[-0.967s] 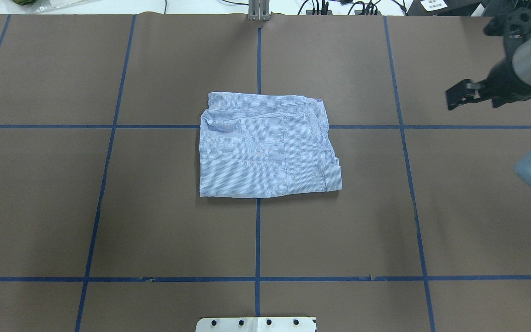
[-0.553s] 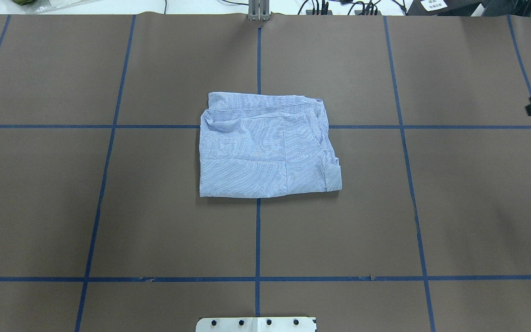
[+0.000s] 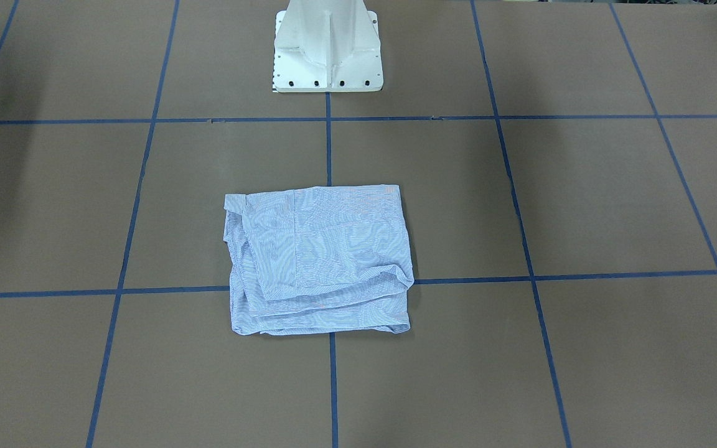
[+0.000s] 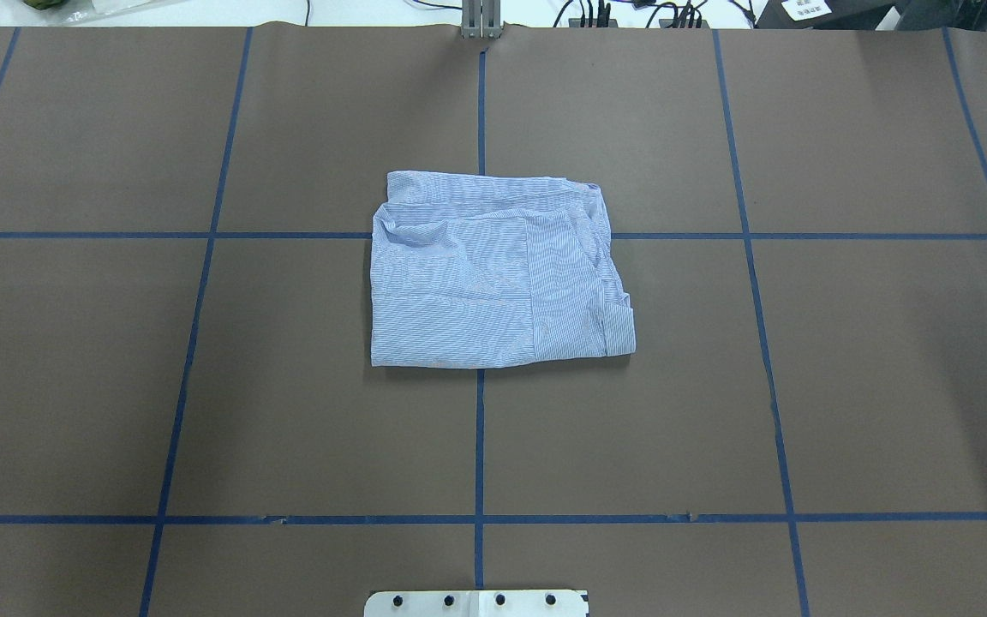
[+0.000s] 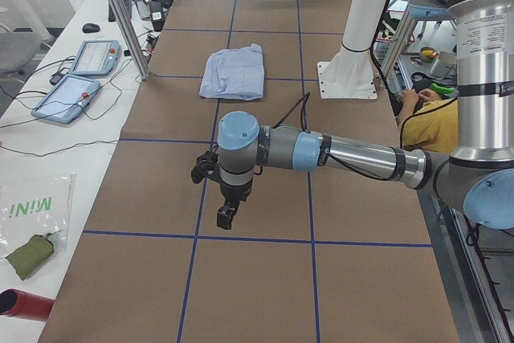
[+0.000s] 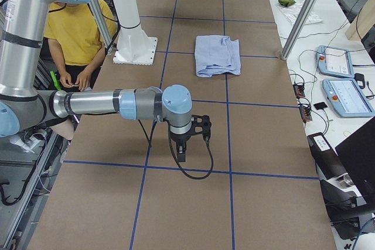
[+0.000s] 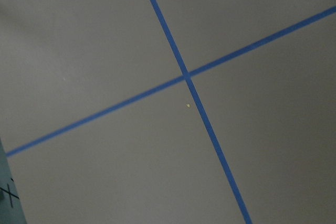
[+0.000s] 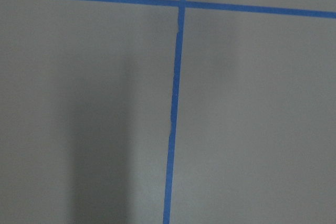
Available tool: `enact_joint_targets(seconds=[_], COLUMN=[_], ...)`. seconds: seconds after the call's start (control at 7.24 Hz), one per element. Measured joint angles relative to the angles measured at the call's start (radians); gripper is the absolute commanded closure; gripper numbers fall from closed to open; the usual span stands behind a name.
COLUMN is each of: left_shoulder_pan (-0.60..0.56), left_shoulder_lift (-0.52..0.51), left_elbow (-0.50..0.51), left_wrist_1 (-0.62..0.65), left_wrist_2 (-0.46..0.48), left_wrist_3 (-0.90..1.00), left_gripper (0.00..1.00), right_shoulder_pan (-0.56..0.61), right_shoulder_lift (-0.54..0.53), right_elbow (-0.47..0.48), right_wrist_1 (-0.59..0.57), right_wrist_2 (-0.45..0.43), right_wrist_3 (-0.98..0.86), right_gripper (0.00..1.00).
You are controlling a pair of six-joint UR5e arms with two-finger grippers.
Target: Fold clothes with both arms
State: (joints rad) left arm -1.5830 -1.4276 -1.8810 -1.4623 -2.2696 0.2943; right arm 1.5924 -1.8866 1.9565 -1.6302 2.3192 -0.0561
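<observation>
The shirt (image 4: 493,274) lies as a compact, roughly square packet on the worktop (image 4: 202,386), straight out in front of the white pedestal base (image 4: 476,602) and on the blue tape line (image 4: 479,446) that runs from it. The sleeves and collar are tucked out of sight. The edge nearest the pedestal base is straight, while the far edge and the side toward the robot's right show loose, rumpled layers (image 3: 253,249). I judge the folding essentially finished; at most, some tidying of those uneven layers is left.

Neither arm touches the cloth. The left arm (image 5: 353,154) reaches out to the pedestal base's left side and the right arm (image 6: 99,102) to its right side. The left tool (image 5: 227,216) and the right tool (image 6: 183,155) each hang point-down over bare worktop, well apart from the pedestal base. Whether either tool is spread or pressed together I cannot tell. Only the side views show them, and both wrist views show brown surface and tape, with a pale grey-green strip at the left edge of the left one.

No container stands on the worktop. Far from the pedestal base, on a side bench, a green pouch (image 5: 28,253) lies at the edge of a plastic bag (image 5: 32,206); whether it is inside I cannot tell.
</observation>
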Motion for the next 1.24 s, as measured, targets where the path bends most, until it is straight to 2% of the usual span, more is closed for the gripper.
enact_joint_targets(seconds=[0.28, 0.55, 0.97, 1.24], left_shoulder_pan=[-0.003, -0.004, -0.019, -0.025], left_shoulder_lift=[0.068, 0.095, 0.059, 0.025], left_elbow=[0.001, 0.001, 0.015, 0.017], left_wrist_1=[0.040, 0.041, 0.034, 0.024], left_wrist_2=[-0.086, -0.118, -0.115, -0.064], left_wrist_3=[-0.001, -0.003, -0.027, -0.165], left_gripper=[0.00, 0.00, 0.00, 0.00], right_shoulder_pan=[0.005, 0.007, 0.013, 0.014], right_shoulder_lift=[-0.026, -0.034, -0.025, -0.022], right_elbow=[-0.024, -0.053, -0.067, -0.067], right_wrist_1=[-0.001, -0.002, 0.001, 0.001], right_wrist_2=[0.002, 0.008, 0.010, 0.010], right_wrist_3=[-0.001, 0.000, 0.001, 0.003], right_gripper=[0.00, 0.00, 0.00, 0.00])
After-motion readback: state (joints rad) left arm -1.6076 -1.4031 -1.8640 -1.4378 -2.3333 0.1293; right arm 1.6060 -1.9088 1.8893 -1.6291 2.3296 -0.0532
